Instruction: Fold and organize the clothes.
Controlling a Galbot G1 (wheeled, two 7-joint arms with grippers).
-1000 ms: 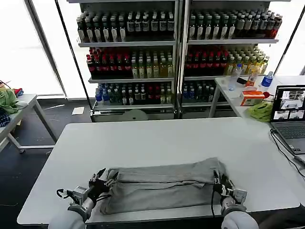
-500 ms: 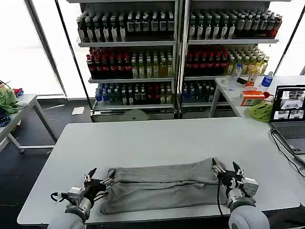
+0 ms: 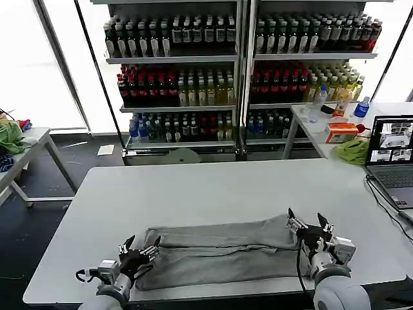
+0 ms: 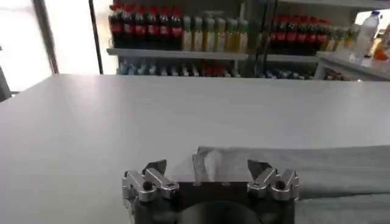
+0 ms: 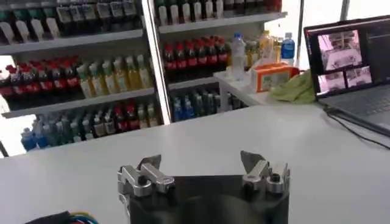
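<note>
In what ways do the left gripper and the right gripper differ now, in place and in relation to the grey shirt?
The left gripper is at the left end of the grey shirt, low by the table's near edge; the right gripper is at the shirt's right end, farther from that edge. The left gripper's fingertips reach the shirt's end; the right gripper points at bare table past the shirt. Both are open and hold nothing.

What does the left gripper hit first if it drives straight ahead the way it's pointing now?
Most likely the folded grey shirt: in the left wrist view its near end lies just ahead of the open left gripper, between the fingers. Beyond it is bare table. Whether the gripper is high enough to pass over the cloth is unclear.
</note>
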